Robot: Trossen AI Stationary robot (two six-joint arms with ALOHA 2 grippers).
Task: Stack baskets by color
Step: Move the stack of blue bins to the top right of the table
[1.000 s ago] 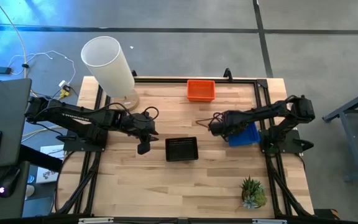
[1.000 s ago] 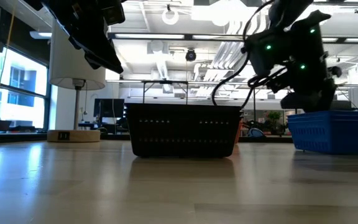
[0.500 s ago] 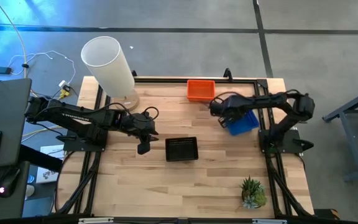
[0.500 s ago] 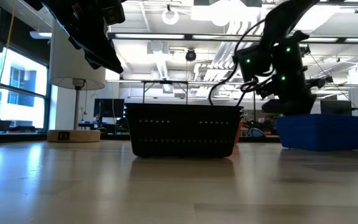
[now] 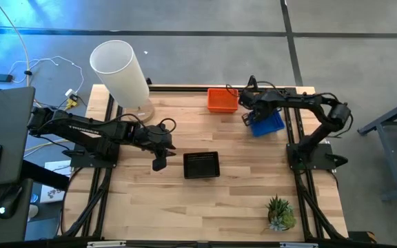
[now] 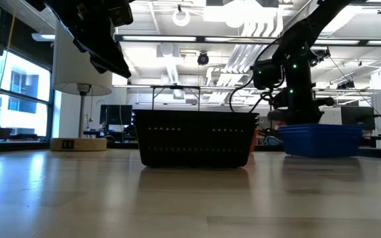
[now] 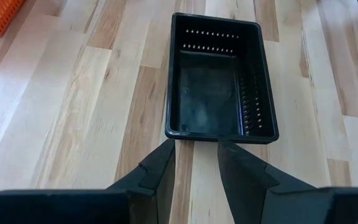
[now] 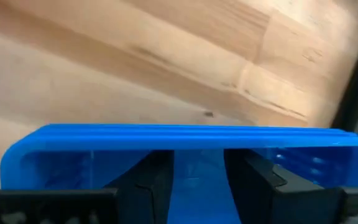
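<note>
The blue basket (image 5: 267,124) is at the far right of the table, just right of the orange basket (image 5: 222,100). My right gripper (image 5: 249,118) is part open inside the blue basket's left end, and the low view shows it coming down into the basket (image 6: 321,139). The black basket (image 5: 201,165) rests on its bottom at the table's middle. My left gripper (image 5: 158,162) hovers open just left of the black basket (image 7: 219,81), touching nothing. My right gripper (image 8: 197,177) reaches into the blue basket at its end toward the table's left, below the rim (image 8: 197,138). Blue plastic shows beyond the empty gap between the two fingers (image 8: 157,177). They come from above, steeply slanted. The basket sits level; I cannot tell whether its bottom touches the table.
A tall white cylinder (image 5: 119,69) stands at the far left corner. A small green plant (image 5: 280,213) stands at the near right. The black frame rail (image 5: 288,103) runs close behind the blue basket. Bare wood lies between the black basket and the near edge.
My right gripper has swung toward the table's far edge, rolling as it went, and has pushed the blue basket from the right middle of the table to a spot beside the orange basket. The basket has turned a little on the way.
</note>
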